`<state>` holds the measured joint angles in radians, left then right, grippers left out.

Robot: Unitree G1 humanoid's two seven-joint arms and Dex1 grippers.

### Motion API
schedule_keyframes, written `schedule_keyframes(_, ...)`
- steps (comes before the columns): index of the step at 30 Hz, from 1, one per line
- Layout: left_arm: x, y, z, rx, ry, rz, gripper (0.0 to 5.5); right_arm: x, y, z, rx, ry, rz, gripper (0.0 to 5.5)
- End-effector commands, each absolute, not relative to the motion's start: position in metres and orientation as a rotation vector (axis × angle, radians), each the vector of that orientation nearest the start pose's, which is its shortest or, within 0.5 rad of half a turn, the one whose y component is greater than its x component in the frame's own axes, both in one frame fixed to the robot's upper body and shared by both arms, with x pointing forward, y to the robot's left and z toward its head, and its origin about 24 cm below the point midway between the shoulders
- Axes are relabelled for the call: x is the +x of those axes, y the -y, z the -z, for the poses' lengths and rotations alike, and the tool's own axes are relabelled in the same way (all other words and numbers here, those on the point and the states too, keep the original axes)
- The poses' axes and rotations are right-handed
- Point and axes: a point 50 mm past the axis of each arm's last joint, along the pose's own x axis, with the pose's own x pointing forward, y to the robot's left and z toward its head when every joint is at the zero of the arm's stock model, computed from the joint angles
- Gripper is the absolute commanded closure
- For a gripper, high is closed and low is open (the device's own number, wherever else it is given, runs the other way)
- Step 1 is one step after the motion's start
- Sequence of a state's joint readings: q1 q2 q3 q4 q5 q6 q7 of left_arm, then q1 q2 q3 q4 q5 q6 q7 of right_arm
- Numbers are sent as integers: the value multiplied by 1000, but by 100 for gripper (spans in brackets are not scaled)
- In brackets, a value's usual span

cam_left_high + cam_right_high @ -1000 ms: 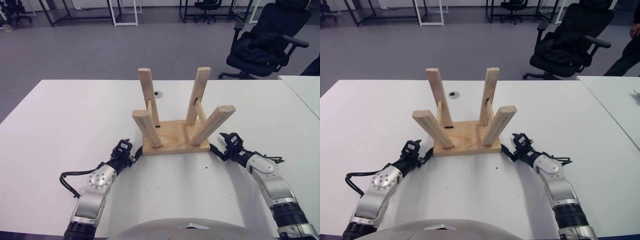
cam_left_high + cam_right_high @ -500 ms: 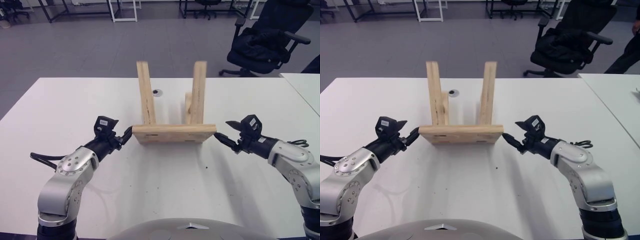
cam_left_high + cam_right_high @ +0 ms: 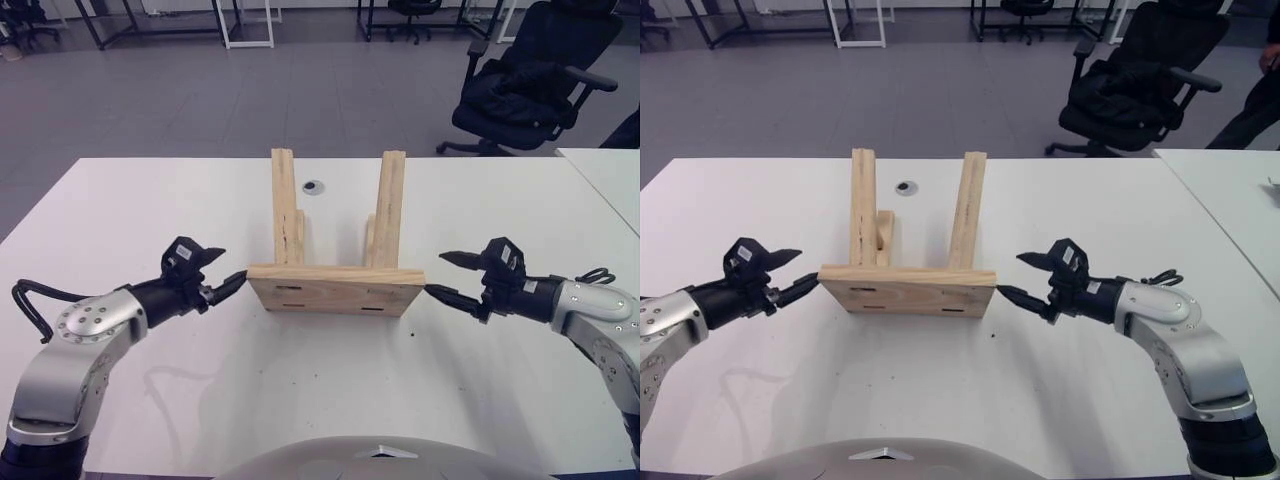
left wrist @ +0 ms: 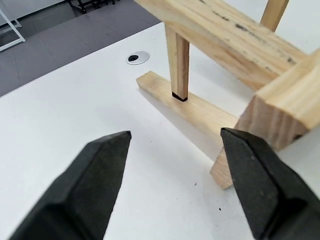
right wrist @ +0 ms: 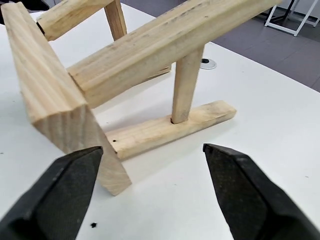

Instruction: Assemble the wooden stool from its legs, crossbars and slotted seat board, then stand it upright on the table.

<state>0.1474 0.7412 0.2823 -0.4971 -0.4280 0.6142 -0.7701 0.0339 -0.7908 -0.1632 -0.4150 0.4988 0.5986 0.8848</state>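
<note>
Tipped further than before, the wooden stool (image 3: 335, 250) is laid on its side mid-table, legs pointing far. The left gripper (image 3: 228, 266) and right gripper (image 3: 440, 274) are spread open at the seat board's (image 3: 335, 290) ends. Equal pressure should be kept through the turn.

— Where does the stool (image 3: 286, 215) sit?
— On its side, mid-table (image 3: 130, 210), seat board (image 3: 335, 291) toward the robot, legs (image 3: 388, 210) pointing away.
— And the grippers?
— Left gripper (image 3: 233, 263) just beside the board's left end, right gripper (image 3: 434, 272) beside its right. A cable grommet (image 3: 314, 186) lies behind, between the legs.

Left end effector (image 3: 228, 267) fingers apart, right end effector (image 3: 436, 273) likewise spread
</note>
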Motion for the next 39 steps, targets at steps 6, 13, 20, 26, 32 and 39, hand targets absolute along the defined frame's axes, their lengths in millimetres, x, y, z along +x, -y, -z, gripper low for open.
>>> schedule_keyframes(6, 205, -249, -116, 343, -415, 1104, 218, 218, 227, -119, -343, -401, -1158, 173)
schedule_keyframes(13, 234, -215, -104, 375, -358, 1243, 218, 240, 187, -103, -335, -361, -1270, 173)
schedule_keyframes(20, 239, -210, -93, 363, -334, 1275, 329, 246, 181, -85, -348, -406, -1292, 277)
schedule_keyframes(26, 239, -202, -105, 328, -224, 1288, 380, 252, 181, -109, -301, -314, -1294, 368)
schedule_keyframes(32, 251, -198, -187, 67, -17, 1363, 380, 254, 183, -180, -137, -174, -1431, 368)
schedule_keyframes(39, 241, -214, -290, -359, -179, 1608, 411, 229, 196, -286, 228, -267, -1780, 407)
